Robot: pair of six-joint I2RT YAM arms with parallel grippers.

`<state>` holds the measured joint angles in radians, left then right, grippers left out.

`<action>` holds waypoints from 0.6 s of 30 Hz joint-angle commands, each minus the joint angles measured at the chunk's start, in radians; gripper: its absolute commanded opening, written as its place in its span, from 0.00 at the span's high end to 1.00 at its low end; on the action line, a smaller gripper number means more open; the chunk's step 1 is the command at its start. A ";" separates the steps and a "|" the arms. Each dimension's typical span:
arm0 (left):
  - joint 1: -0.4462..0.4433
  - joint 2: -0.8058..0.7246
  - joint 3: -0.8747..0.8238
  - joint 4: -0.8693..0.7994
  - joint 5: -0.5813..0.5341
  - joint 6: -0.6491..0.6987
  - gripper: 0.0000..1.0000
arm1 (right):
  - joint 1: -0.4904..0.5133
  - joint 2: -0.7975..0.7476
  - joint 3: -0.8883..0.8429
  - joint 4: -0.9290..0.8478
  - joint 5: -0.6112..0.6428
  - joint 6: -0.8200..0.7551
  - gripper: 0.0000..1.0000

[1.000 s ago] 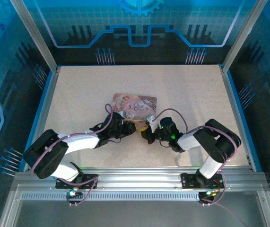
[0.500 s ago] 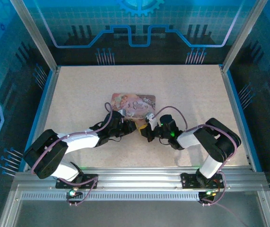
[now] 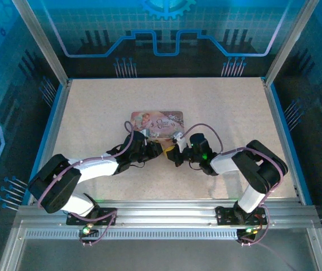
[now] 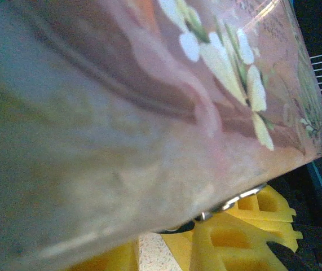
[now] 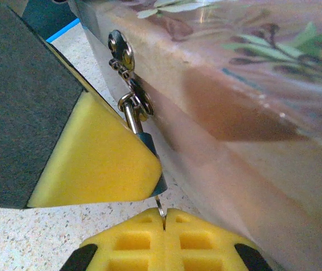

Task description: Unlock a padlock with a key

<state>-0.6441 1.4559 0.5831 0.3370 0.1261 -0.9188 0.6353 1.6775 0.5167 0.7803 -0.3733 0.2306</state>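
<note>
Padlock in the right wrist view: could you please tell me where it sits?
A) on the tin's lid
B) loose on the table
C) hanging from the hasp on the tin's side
C: the padlock has its shackle through the hasp on the side of the tin.

one tin box (image 3: 156,119); one padlock (image 5: 146,141); one key (image 5: 161,210); two grippers: left gripper (image 3: 159,151), right gripper (image 5: 165,219)
</note>
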 commanded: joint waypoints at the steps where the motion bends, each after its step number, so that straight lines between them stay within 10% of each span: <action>1: -0.037 0.033 0.044 0.070 0.161 -0.011 0.82 | 0.014 -0.030 0.057 0.127 -0.030 0.001 0.97; 18: -0.026 0.160 0.052 0.171 0.172 -0.026 0.71 | -0.002 0.041 -0.048 0.110 0.045 0.034 0.98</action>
<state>-0.6453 1.6112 0.6075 0.4339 0.1818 -0.9264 0.6273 1.7081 0.4667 0.7845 -0.3099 0.2470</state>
